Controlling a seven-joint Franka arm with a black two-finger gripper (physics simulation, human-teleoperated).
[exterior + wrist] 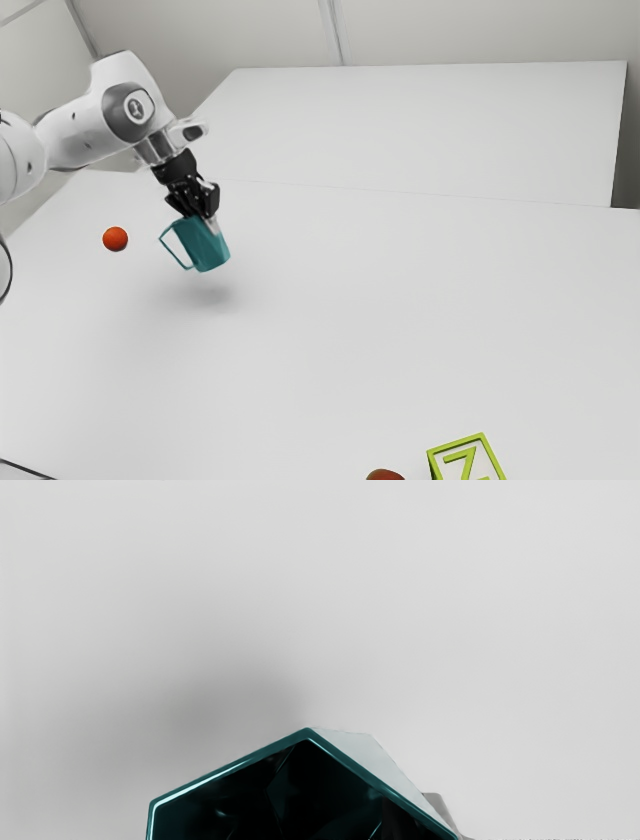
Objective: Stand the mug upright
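Exterior view, left to right: we see a small orange ball (115, 239); our black two-finger gripper (208, 216) grasping the teal, angular-sided mug (204, 247) at its rim, tilted above the white table (330, 330); a partly visible red round object (384, 475); a lime-edged letter block (466, 456).

the green-and-white letter block (466, 460) and round red thing (385, 475) are chopped by the exterior view's bottom edge, the angular teal mug (300, 790) by the wrist view's lol
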